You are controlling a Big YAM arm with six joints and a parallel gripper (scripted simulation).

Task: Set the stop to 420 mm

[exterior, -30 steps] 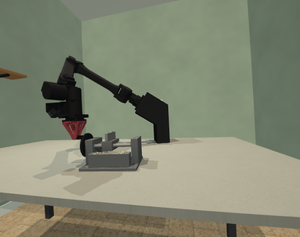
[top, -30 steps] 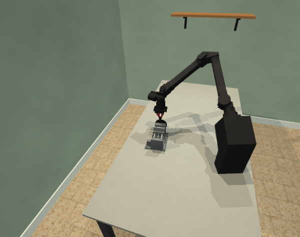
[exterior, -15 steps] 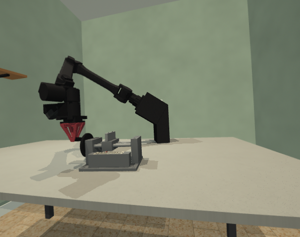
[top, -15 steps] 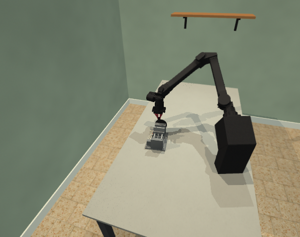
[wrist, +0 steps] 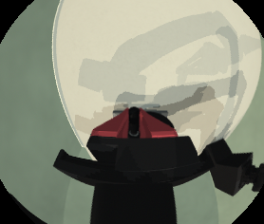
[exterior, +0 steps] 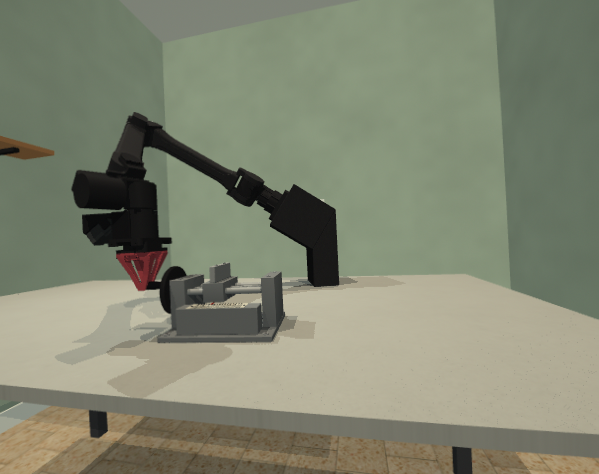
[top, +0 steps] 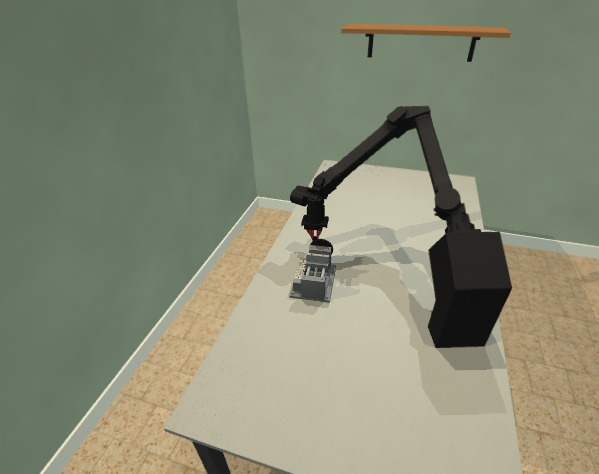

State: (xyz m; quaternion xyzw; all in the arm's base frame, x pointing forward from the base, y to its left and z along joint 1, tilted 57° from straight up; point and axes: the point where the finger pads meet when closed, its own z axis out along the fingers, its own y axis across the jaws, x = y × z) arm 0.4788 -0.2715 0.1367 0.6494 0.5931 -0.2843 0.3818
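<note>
A grey screw-driven stop fixture (top: 313, 288) (exterior: 217, 321) stands on the table. Its black handwheel (top: 326, 243) (exterior: 165, 294) is on the end towards the gripper. My gripper (top: 314, 238) (exterior: 142, 288) (wrist: 134, 111) points down, its red fingers shut on the handwheel's black crank handle (exterior: 154, 285), which sticks out from the wheel near its upper part. The grey stop carriage (exterior: 215, 291) sits on the rods, nearer the handwheel end than the far end plate (exterior: 271, 298). A small red mark shows on the scale strip (exterior: 230, 305); its numbers are too small to read.
The arm's black base (top: 467, 290) (exterior: 307, 219) stands on the table (top: 340, 367) (exterior: 416, 352), with the arm arching over to the fixture. An orange wall shelf (top: 424, 31) (exterior: 21, 146) on black brackets is beyond the table. The table's long edge runs close beside the fixture.
</note>
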